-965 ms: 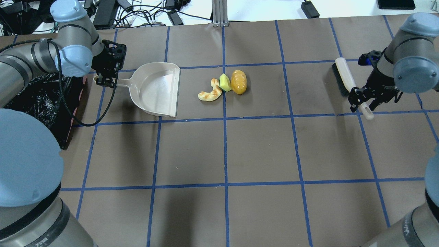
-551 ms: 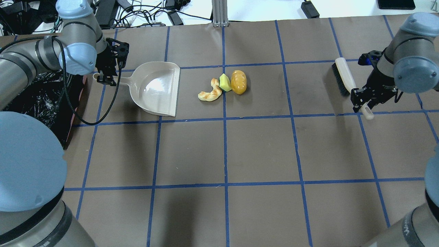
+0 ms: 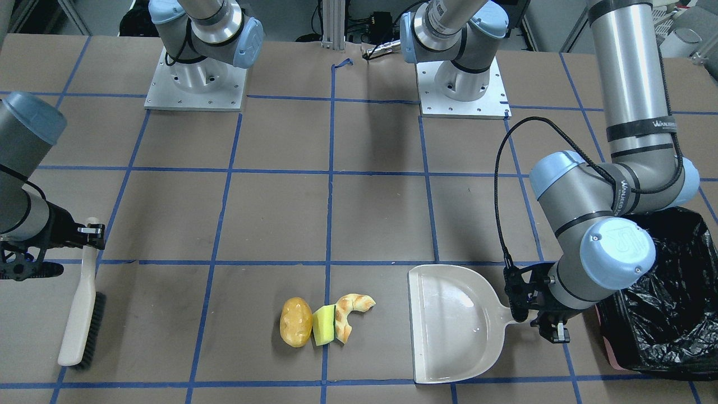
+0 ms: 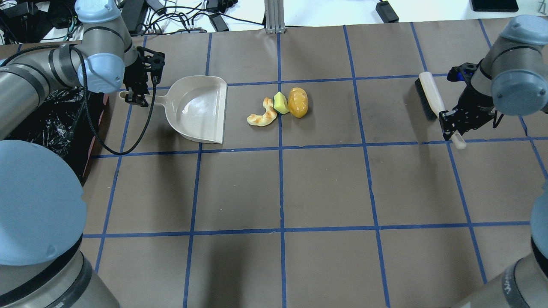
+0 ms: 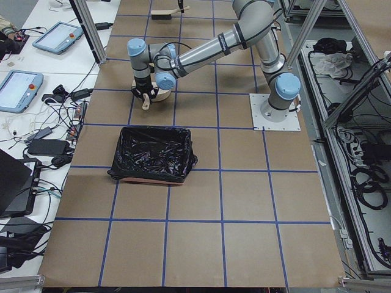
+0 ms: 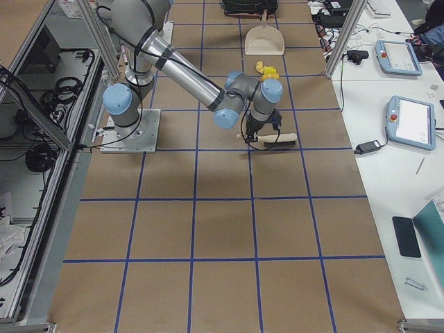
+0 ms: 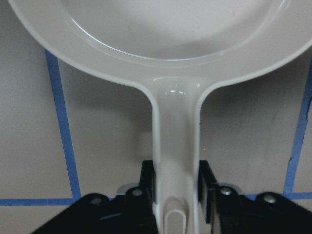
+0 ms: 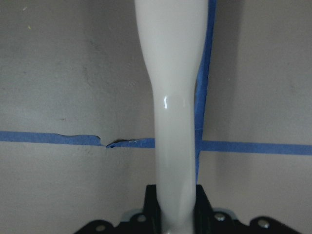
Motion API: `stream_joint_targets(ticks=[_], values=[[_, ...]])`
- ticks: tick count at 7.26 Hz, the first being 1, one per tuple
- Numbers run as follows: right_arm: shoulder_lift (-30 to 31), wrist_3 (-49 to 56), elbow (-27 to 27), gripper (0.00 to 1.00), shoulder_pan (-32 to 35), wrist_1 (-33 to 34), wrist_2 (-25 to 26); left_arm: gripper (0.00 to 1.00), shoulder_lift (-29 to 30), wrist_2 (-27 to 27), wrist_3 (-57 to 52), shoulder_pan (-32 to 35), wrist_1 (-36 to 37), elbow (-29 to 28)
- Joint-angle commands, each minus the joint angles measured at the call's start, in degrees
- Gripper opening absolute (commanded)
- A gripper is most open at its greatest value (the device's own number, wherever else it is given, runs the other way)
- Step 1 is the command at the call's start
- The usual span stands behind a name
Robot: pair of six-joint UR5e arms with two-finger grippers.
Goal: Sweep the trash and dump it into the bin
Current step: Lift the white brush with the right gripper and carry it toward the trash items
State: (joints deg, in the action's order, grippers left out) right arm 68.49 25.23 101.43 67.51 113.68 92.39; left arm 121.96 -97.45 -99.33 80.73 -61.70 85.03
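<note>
The trash lies in a tight row at the middle of the table [image 4: 325, 192]. A curved croissant-like piece [image 4: 262, 116] touches a yellow sponge block [image 4: 280, 103], and the sponge block touches a golden potato-like lump [image 4: 297, 102]. Near the croissant-like piece but clear of it, on the robot's left, is a beige dustpan [image 4: 199, 109], its open straight edge turned toward the trash. The left gripper [image 4: 136, 97] grips the dustpan's handle, and the left wrist view shows a finger pressed against each side of it. Past that gripper sits the bin [image 4: 47, 124], pink-walled and lined with a crinkly black bag; none of the trash is in it. Well apart on the other side, the right gripper [image 4: 454, 126] is clamped on the white handle of a brush [image 4: 430, 96], whose dark bristles face the trash.
</note>
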Motion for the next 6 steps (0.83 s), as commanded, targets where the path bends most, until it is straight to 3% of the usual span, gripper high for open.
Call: stream_joint_targets(ticks=[1,3,6], values=[[0.8,-0.1,-2.6,0.0,1.1,-1.2,-0.4,0.0,0.2,0.1,1.1,0.1,0.0,0.0],[1.0,-3.5,-5.1,0.0,3.1,-4.3,-5.2,0.0,0.2,0.1,1.1,0.4,0.0,0.0],[0.9,-22.0,-5.2,0.0,15.0,-4.0,-7.9,0.0,0.2,0.0,1.0,0.7,0.0,0.0]])
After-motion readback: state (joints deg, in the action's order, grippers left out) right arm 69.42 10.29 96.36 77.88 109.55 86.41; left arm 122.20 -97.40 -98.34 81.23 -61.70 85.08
